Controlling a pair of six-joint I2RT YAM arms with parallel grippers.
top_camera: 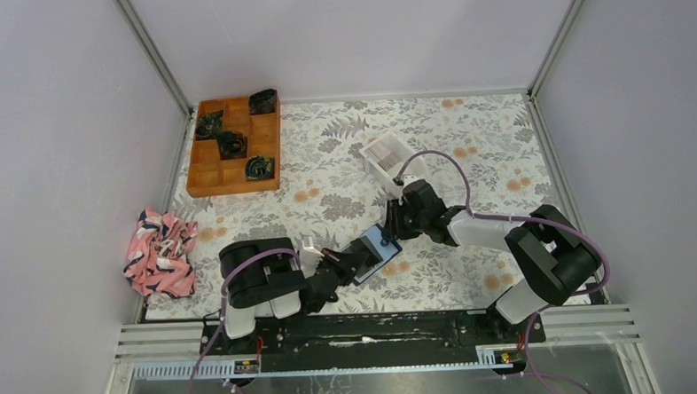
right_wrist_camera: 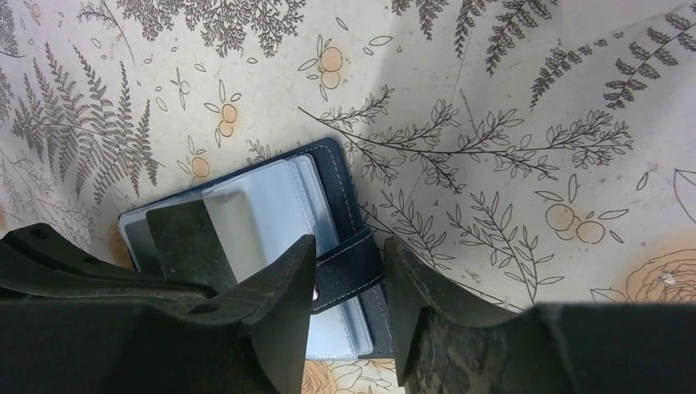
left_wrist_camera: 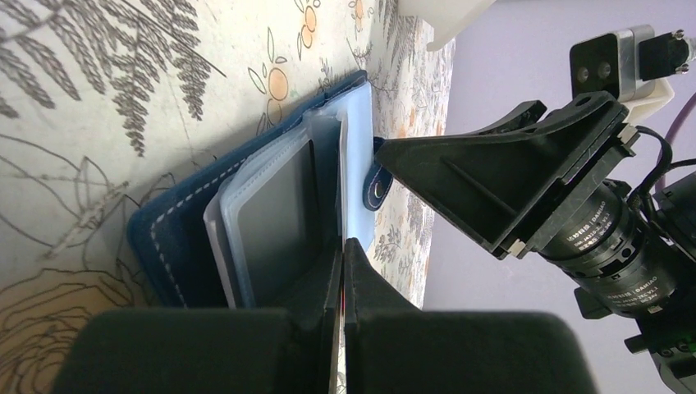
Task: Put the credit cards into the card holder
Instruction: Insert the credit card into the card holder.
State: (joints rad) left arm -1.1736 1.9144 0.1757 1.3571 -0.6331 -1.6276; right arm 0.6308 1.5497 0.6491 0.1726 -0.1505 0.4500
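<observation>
The card holder lies open on the table near the front, navy outside with pale blue clear sleeves; it also shows in the left wrist view and the right wrist view. My left gripper is shut on a thin credit card, seen edge-on, at the sleeves. A dark card sits in one sleeve. My right gripper is open, its fingers on either side of the holder's snap strap. Pale cards lie in the white box.
The white open box stands behind the right gripper and shows at the top of the left wrist view. An orange compartment tray with dark items sits at the back left. A pink cloth lies at the left edge.
</observation>
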